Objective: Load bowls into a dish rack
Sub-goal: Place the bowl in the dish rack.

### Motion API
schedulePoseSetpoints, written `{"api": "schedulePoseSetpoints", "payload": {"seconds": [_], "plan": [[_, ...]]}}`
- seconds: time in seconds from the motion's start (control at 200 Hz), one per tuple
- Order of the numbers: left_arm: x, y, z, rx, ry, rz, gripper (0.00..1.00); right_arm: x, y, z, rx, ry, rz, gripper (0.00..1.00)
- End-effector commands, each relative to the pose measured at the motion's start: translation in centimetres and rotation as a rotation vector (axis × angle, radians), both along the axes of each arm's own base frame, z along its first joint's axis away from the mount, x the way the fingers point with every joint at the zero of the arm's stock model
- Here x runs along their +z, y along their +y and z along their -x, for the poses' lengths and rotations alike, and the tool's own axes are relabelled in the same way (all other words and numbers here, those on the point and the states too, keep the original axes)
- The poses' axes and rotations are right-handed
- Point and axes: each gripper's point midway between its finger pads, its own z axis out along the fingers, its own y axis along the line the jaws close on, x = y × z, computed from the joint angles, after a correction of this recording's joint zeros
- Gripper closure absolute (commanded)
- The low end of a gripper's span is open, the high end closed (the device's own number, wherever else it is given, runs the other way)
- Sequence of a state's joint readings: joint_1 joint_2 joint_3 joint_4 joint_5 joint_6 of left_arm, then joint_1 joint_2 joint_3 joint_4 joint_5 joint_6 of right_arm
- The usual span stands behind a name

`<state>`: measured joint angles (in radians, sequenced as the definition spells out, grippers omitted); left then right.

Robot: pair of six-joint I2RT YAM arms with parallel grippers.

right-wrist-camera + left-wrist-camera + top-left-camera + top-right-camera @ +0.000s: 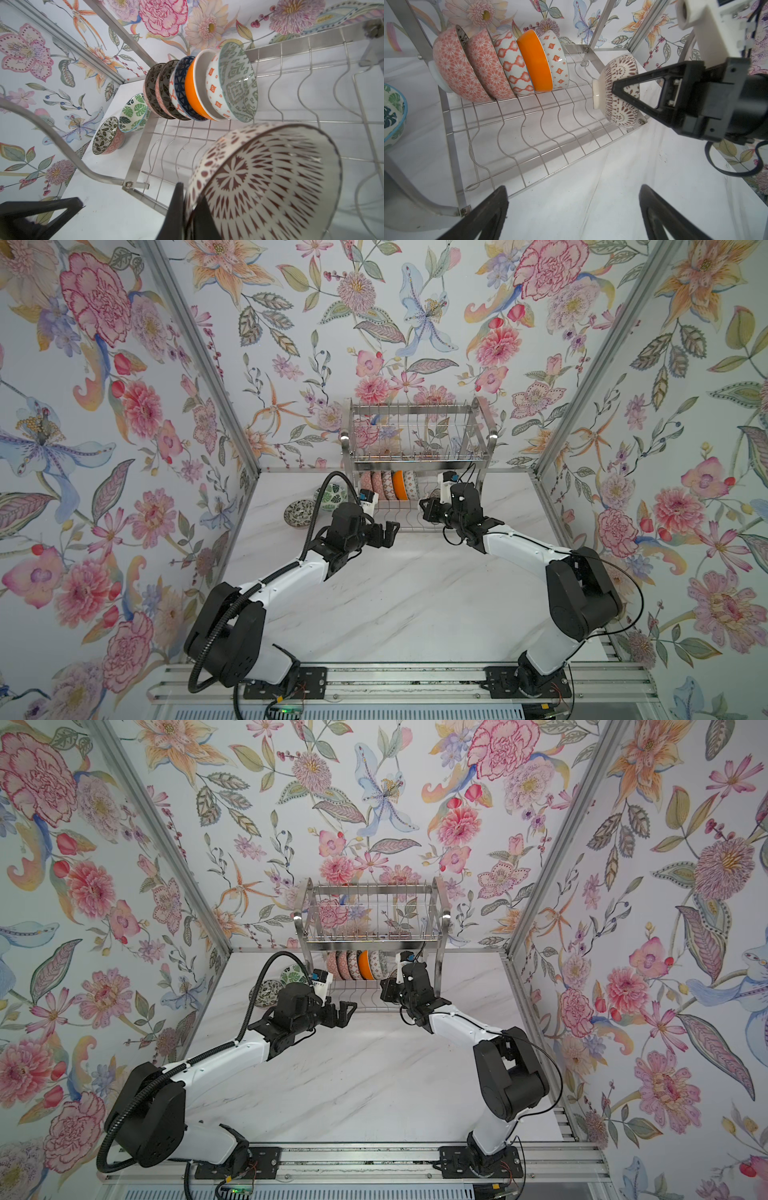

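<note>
The steel dish rack (417, 439) (370, 915) stands at the back of the table. Several bowls (388, 485) (357, 965) stand on edge in a row at the left end of its lower tier, an orange one (535, 60) (192, 91) among them. My right gripper (428, 506) (190, 193) is shut on the rim of a brown-and-white patterned bowl (620, 91) (270, 182), held on edge over the right part of the wavy lower wires (529, 128). My left gripper (390, 529) (574, 188) hangs open and empty just in front of the rack.
Two bowls sit on the table left of the rack: a green leaf one (332, 493) (135, 113) and a black-and-white floral one (299, 512) (106, 135). The rack's curved leg (62, 149) and floral side walls close in the space.
</note>
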<state>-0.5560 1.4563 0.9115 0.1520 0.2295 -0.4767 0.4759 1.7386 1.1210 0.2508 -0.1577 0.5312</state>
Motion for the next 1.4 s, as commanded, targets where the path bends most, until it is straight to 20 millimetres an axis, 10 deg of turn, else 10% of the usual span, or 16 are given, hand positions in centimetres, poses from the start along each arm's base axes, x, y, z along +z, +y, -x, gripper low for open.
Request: {"api": "schedulePoseSetpoints", "payload": {"seconds": [0.0,0.676,1.396], "plan": [[0.3,-0.3,-0.5,-0.01,-0.018,-0.043,0.01,4.6,0.4,-2.7,-0.028,-0.138,-0.088,1.0],[-2.0,-1.3,-2.0,-0.038,0.021,-0.124,0.01,1.5,-0.8,-10.3,-0.144,-0.153,-0.257,1.0],[-3.6,-1.1,-2.3,-0.048,0.05,-0.183,0.01,2.0,0.7,-13.1,-0.019,-0.205,-0.469,1.0]]}}
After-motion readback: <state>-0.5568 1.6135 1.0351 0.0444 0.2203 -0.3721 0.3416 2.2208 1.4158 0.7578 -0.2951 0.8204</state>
